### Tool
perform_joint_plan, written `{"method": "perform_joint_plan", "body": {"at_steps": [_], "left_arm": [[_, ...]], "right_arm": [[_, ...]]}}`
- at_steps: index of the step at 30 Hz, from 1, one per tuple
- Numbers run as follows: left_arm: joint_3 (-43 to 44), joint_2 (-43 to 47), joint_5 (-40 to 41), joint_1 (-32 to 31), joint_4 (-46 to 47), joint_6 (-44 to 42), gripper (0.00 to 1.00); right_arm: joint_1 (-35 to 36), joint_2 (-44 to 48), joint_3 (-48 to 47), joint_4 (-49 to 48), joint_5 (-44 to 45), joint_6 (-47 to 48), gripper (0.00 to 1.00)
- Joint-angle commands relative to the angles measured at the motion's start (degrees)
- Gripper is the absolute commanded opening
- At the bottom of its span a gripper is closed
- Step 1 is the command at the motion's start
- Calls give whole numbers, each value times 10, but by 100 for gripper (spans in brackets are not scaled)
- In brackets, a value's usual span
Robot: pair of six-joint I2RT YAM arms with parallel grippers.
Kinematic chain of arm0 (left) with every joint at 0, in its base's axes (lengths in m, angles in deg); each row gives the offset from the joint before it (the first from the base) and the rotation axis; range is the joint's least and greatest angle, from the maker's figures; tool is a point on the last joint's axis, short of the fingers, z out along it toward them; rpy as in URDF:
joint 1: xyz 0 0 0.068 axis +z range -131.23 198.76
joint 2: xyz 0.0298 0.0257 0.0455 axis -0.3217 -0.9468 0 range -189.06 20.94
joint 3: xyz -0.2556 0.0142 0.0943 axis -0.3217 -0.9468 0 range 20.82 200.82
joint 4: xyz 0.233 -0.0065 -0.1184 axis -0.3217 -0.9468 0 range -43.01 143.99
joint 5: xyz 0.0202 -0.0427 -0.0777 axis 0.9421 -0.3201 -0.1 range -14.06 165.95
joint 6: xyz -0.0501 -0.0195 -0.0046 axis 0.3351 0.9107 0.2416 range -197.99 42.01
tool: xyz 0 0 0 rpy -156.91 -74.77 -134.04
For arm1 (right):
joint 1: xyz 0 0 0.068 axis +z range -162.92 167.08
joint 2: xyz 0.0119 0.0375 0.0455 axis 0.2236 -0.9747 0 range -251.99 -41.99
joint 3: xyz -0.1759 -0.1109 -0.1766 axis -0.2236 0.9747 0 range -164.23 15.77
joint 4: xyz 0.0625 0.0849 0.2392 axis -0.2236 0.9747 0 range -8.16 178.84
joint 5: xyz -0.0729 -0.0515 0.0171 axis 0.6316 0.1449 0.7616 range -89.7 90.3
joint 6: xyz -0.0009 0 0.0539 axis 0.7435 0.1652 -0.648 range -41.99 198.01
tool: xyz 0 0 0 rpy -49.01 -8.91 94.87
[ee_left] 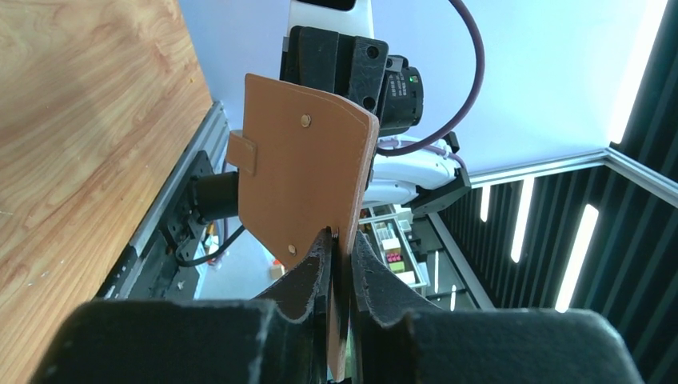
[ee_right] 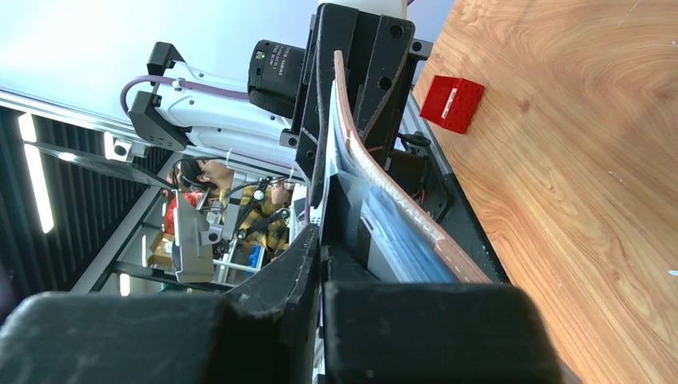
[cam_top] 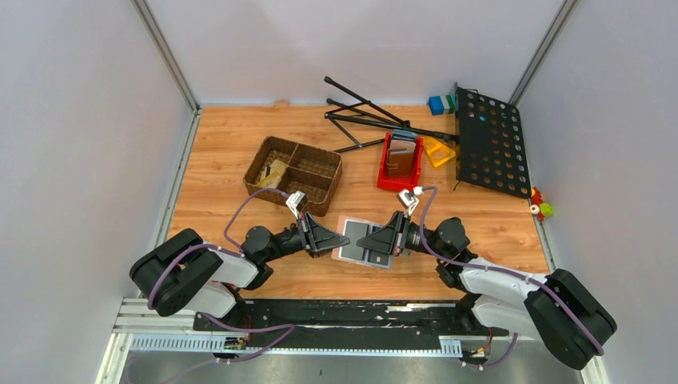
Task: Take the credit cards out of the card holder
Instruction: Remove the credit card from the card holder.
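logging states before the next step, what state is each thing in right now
card holder, open, held off the table
left gripper, shut on the card holder's edge
right gripper, shut inside the card holder, what it pinches unclear
red bin, upright, wallets inside
music stand, lying down
basket, upright

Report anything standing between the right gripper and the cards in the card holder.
Nothing visible does. The card holder hangs in the air: the left gripper clamps its edge, the right gripper is shut on its grey inner side. What exactly it pinches there cannot be told.
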Motion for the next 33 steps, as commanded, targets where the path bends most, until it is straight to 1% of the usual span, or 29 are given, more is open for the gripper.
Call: {"method": "perform_joint_plan", "body": {"at_steps": [1,7,8,11,13,15,22,33], "left_arm": [[-4,0,2,7,42,-4,17],[-1,-2,-5,7,35,-11,18],[-1,-2,-6,7,34,-12,16],[-2,-1,-6,7,25,-17,6],[-2,-2,-5,7,24,-18,6],[-2,-3,-5,7,25,-18,6],[-4,-2,1,7,26,-15,6],[-3,11,1,12,9,-20,5]], "right_arm": [[-2,24,5,-23,3,10,5],[-2,25,2,-20,-1,12,8],[-2,25,2,-20,-2,12,9],[-2,23,2,-21,-4,12,12],[-2,22,2,-24,-7,11,15],[-2,23,2,-30,-9,11,17],[-4,26,10,-34,-5,5,8],[-18,41,28,-35,-12,-1,7]]}}
